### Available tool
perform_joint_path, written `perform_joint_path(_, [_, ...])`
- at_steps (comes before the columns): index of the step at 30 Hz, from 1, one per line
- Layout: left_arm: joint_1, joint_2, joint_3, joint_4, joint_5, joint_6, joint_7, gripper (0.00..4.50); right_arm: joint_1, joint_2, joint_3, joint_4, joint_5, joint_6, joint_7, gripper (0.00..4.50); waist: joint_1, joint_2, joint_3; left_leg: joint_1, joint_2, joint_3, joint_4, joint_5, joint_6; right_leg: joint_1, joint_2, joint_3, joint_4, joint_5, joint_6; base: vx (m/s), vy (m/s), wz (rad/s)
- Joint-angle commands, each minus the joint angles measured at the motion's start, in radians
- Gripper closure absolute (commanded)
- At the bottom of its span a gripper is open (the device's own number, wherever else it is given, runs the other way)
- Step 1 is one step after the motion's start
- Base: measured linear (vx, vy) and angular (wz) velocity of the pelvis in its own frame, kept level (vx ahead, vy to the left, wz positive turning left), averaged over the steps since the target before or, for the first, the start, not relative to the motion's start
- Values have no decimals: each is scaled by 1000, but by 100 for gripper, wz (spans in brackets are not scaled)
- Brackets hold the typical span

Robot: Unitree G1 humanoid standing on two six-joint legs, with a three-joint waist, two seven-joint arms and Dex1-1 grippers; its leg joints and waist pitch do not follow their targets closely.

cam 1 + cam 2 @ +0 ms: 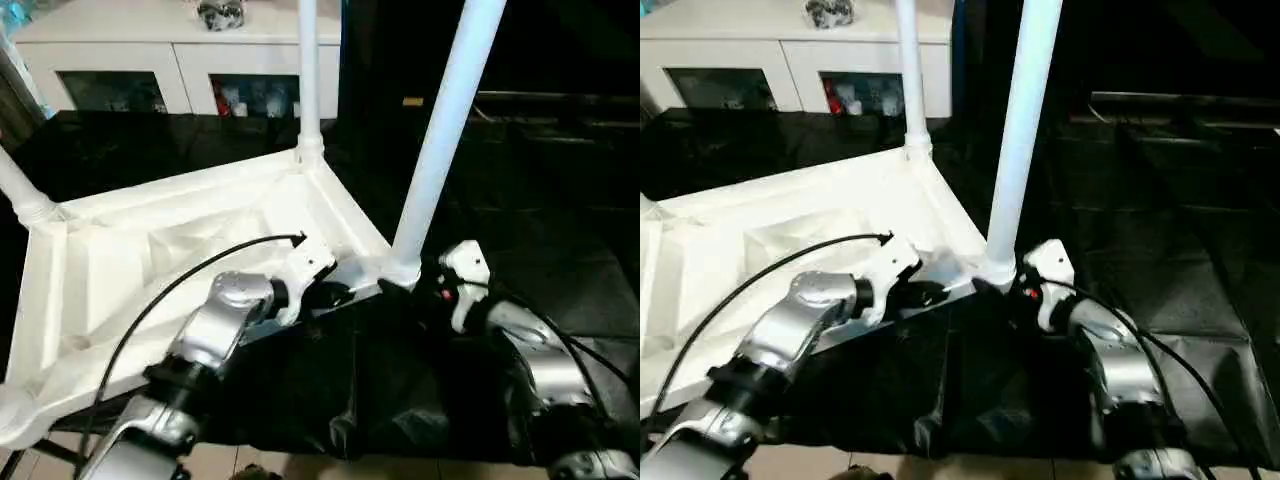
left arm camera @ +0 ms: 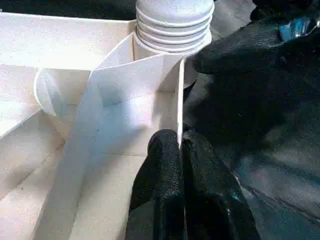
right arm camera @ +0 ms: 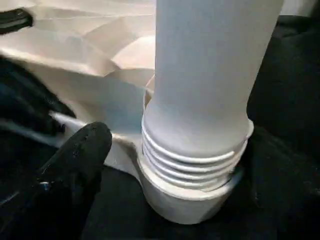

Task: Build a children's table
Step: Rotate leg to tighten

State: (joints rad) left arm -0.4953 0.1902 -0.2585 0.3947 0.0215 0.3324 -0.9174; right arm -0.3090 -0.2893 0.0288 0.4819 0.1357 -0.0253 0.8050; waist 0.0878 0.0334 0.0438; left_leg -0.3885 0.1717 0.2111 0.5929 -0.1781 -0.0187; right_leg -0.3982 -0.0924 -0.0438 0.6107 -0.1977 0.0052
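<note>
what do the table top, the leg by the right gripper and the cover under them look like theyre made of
The upside-down white rectangular table top looks like moulded plastic, smooth and slightly glossy: thin ribs and walls show underneath. The long round white leg seems the same plastic, matte-smooth, with moulded thread ridges at its base. The black cover looks like thin plastic sheeting or coated fabric, going by its shiny creases.

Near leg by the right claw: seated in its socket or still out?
In. The near leg stands upright in the tabletop's corner socket, though several thread ridges show above the socket, so full tightening cannot be told.
</note>
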Motion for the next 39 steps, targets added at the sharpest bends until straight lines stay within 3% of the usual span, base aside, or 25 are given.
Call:
perform_joint_path(1, [23,4,-24,-40,-46,-49,-57,450,15,5,68,-18,-2,5,84,6,3,-23,-52,19,60,-38,-77,-254,52,35,-64,36,-90,-293,-191,0,0,0])
perform_joint_path(2, [26,7,-27,-43,-46,-50,-63,450,16,4,69,-20,-1,5,88,6,2,-23,-52,15,60,-39,-78,-249,53,37,-64,36,-88,-285,-191,0,0,0])
perform_joint_path(11, [84,58,-68,-92,-48,-53,-147,450,-20,-19,72,35,-14,-19,123,6,5,-27,-53,25,64,-35,-78,-242,53,28,-62,38,-84,-252,-211,0,0,0])
perform_joint_path(15, [98,67,-75,-107,-50,-48,-158,450,-36,-20,67,55,-10,-20,133,6,5,-32,-54,20,63,-35,-77,-230,57,33,-64,38,-80,-239,-210,0,0,0])
perform_joint_path(17, [100,71,-75,-109,-49,-48,-163,450,-41,-24,73,65,-14,-24,138,35,4,-33,-54,19,62,-34,-76,-225,60,33,-64,38,-80,-238,-209,0,0,0])
perform_joint_path(20, [97,80,-78,-106,-49,-45,-172,450,-46,-30,80,79,-10,-28,147,35,4,-38,-53,21,62,-33,-75,-218,63,32,-64,38,-81,-243,-209,0,0,0])
perform_joint_path(21, [97,80,-78,-106,-49,-45,-172,450,-46,-30,80,79,-10,-28,147,60,5,-37,-53,20,62,-34,-75,-216,64,32,-64,39,-80,-238,-209,0,0,0])
perform_joint_path(24, [86,95,-85,-92,-47,-49,-190,450,-54,-32,81,90,-10,-31,154,79,5,-48,-53,22,63,-33,-76,-219,63,31,-64,38,-80,-249,-205,0,0,0])
perform_joint_path(26, [77,103,-88,-80,-43,-53,-198,450,-65,-33,80,108,-14,-37,155,108,4,-46,-51,23,63,-33,-77,-236,56,29,-65,39,-83,-274,-203,0,0,0])
perform_joint_path(32, [64,103,-75,-63,-53,-48,-200,450,-82,-32,84,136,-22,-46,156,159,3,-54,-47,26,64,-35,-82,-272,31,27,-66,40,-88,-322,-190,0,0,0])
perform_joint_path(33, [63,101,-71,-62,-56,-46,-196,450,-82,-32,85,137,-21,-47,156,162,1,-59,-47,26,64,-35,-82,-272,30,27,-66,40,-88,-328,-187,0,0,0])
perform_joint_path(34, [63,101,-71,-62,-56,-46,-196,450,-82,-32,85,137,-21,-47,156,167,3,-57,-48,26,64,-36,-82,-272,30,27,-67,41,-88,-329,-186,0,0,0])
perform_joint_path(36, [62,96,-62,-61,-66,-31,-186,450,-80,-24,82,138,-20,-48,141,172,1,-69,-47,24,64,-34,-82,-261,34,27,-67,40,-87,-325,-183,0,0,0])
perform_joint_path(37, [62,94,-59,-61,-68,-25,-181,450,-79,-21,80,138,-19,-48,136,173,3,-65,-48,26,65,-35,-81,-257,35,27,-68,41,-86,-324,-184,0,0,0])
perform_joint_path(39, [57,79,-48,-51,-63,0,-140,450,-77,1,73,144,-23,-50,90,173,1,-69,-44,25,64,-35,-83,-263,32,24,-67,41,-90,-347,-178,0,0,0])
